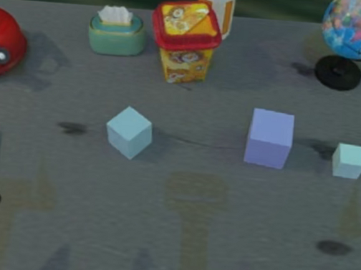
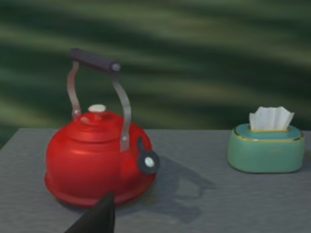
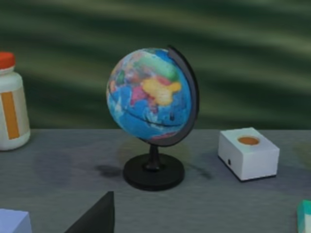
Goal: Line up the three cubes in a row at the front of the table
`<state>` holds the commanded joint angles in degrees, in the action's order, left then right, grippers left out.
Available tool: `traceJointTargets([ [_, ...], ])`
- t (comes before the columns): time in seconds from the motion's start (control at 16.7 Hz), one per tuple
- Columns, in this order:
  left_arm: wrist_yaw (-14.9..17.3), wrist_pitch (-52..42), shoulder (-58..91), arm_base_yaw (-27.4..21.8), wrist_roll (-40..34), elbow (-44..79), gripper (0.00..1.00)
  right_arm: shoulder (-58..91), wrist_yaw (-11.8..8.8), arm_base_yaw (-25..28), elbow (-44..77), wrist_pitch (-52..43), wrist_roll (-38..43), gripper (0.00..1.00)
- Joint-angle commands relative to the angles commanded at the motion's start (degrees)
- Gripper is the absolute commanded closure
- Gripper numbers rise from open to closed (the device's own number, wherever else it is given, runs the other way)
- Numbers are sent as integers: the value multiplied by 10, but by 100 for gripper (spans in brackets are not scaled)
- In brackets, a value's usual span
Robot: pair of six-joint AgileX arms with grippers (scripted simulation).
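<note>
**A:** What could go wrong?

**B:** I see the light blue cube [image 1: 129, 131] left of centre on the desk [image 1: 179, 235], turned corner-forward, so a square grasp may slip. The lavender-blue cube [image 1: 269, 138] sits right of centre, the pale teal cube [image 1: 348, 161] near the right edge; both squarer.

**A:** Long axis? Grippers?

**B:** None, they're cubes. I can't tell either gripper's state
</note>
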<state>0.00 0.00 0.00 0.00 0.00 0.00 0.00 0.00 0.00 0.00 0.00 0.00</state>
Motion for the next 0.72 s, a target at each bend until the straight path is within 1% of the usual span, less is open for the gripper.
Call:
traceJointTargets([
  [0.18, 0, 0, 0, 0, 0, 0, 0, 6, 0, 1, 6, -3, 1, 0],
  [0.36, 0, 0, 0, 0, 0, 0, 0, 60, -2, 7, 57, -33, 10, 0],
  [0.54, 0, 0, 0, 0, 0, 0, 0, 168, -3, 16, 149, -94, 26, 0],
  [0.72, 0, 0, 0, 0, 0, 0, 0, 321, -2, 26, 265, -179, 45, 0],
])
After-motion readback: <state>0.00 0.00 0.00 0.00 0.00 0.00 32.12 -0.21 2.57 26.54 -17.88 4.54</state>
